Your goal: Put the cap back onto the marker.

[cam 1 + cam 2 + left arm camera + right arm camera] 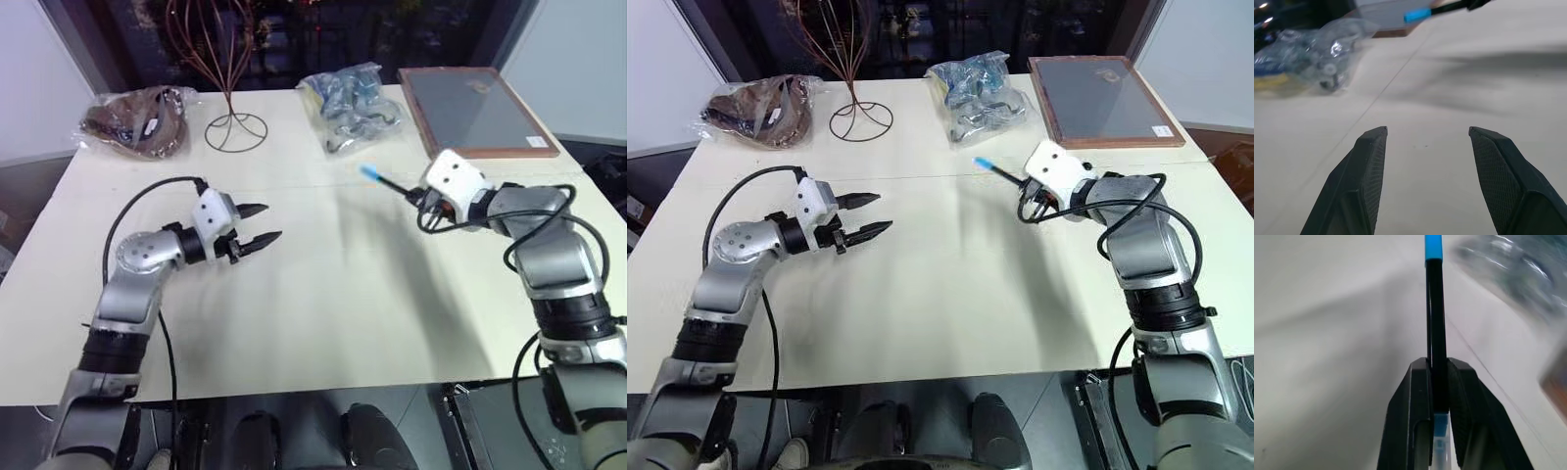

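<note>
The marker (1436,328) was a thin black stick with a bright blue cap (1433,246) seated on its far end, and a paler bluish, see-through stub showed between the fingers at its near end. The right gripper (1439,382) had its jaws pinched tight on the marker's lower barrel, holding it clear above the table (323,313). From the head camera the marker pointed toward ten o'clock from the right gripper, its blue end nearest the clear bag (351,106), which lay at about eleven o'clock from it. The left gripper (258,225) hung over the table at nine o'clock from the marker, well apart, its jaws spread wide and empty, aimed toward three o'clock.
</note>
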### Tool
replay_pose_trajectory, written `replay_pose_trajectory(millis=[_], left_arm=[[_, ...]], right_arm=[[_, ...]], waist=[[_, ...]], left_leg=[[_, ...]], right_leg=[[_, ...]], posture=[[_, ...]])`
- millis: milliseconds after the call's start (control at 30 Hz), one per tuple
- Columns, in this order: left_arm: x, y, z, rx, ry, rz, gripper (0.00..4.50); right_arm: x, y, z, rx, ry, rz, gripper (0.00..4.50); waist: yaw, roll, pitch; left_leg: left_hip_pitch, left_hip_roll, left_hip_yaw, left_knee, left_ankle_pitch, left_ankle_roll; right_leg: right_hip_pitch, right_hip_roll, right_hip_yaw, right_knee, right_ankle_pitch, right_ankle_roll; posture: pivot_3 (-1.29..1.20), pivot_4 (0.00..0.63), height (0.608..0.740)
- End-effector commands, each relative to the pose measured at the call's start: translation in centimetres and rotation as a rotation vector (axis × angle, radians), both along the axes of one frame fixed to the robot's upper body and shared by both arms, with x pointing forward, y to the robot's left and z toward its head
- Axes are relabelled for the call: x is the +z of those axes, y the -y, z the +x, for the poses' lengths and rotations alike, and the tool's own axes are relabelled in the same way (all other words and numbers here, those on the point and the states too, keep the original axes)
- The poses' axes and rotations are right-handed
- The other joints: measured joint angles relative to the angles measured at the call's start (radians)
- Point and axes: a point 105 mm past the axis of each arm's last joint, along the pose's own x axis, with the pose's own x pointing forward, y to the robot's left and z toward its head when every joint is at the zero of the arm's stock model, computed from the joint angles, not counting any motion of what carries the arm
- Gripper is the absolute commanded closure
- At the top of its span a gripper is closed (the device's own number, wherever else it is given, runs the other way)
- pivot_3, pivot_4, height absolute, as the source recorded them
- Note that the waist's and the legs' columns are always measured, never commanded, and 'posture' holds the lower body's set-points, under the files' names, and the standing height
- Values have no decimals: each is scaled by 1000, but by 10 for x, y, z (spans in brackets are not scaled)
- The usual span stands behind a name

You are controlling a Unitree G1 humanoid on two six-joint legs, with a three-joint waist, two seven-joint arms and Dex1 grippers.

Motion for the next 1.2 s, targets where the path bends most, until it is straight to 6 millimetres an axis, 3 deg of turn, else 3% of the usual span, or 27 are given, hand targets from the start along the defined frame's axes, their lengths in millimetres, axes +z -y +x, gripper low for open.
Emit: replay_pose_trajectory(millis=[33, 200, 300, 667, 767, 900, 1033, 1100, 1200], left_arm=[[18, 3, -5, 78, 49, -57, 1731], [20, 7, -6, 121, 34, -85, 1731], [21, 10, -6, 124, 26, -93, 1731], [14, 16, -13, 109, -17, -77, 1731], [13, 16, -14, 106, -23, -75, 1666], [11, 18, -16, 84, -40, -60, 1666], [11, 23, -15, 49, -45, -41, 1666], [12, 30, -13, 1, -33, -7, 1666], [12, 42, -12, -84, -27, 46, 1666]], right_arm=[[1, 20, -14, -281, 4, 216, 4104], [-41, 19, -41, -512, -128, 411, 4104], [-62, 18, -53, -557, -161, 384, 4104], [-91, 43, -56, -641, -196, 368, 4104], [-95, 45, -58, -644, -208, 382, 3096], [-87, 52, -58, -639, -182, 359, 1182], [-64, 57, -57, -586, -129, 329, 1182], [-33, 51, -61, -454, -67, 237, 1182], [-4, 44, -73, -310, -41, 113, 1182]], waist=[[3, 0, 0], [25, 0, 0], [30, 0, 0], [23, 0, 0], [25, 0, 0], [25, 0, 0], [25, 0, 0], [32, 2, 1], [37, 2, 1]], left_leg=[[0, 1, -1, 0, 0, 0], [-1, -1, -1, -1, 0, 0], [-1, -2, -1, 0, 0, 0], [0, -6, 0, -1, 0, 0], [0, -6, 0, -1, 0, 0], [0, -6, 0, -1, 0, 0], [0, -6, 0, -1, 0, 0], [-1, -6, 0, -1, 0, 0], [-1, -9, 0, -1, 0, 0]], right_leg=[[0, 1, 0, 0, 0, 0], [0, 1, 2, 0, 0, 0], [0, 0, 2, 1, 0, 0], [0, 0, 3, 0, 0, 0], [0, 0, 4, 0, 0, 0], [1, 0, 4, -1, 0, 0], [0, 0, 4, -1, 0, 0], [1, 0, 4, -1, 0, 0], [1, -1, 5, -3, 0, 0]], posture=[[0, 150, 740], [0, 150, 740], [0, 150, 740], [0, 150, 740], [0, 150, 740], [0, 150, 740], [0, 150, 740], [0, 150, 740], [0, 150, 740]])
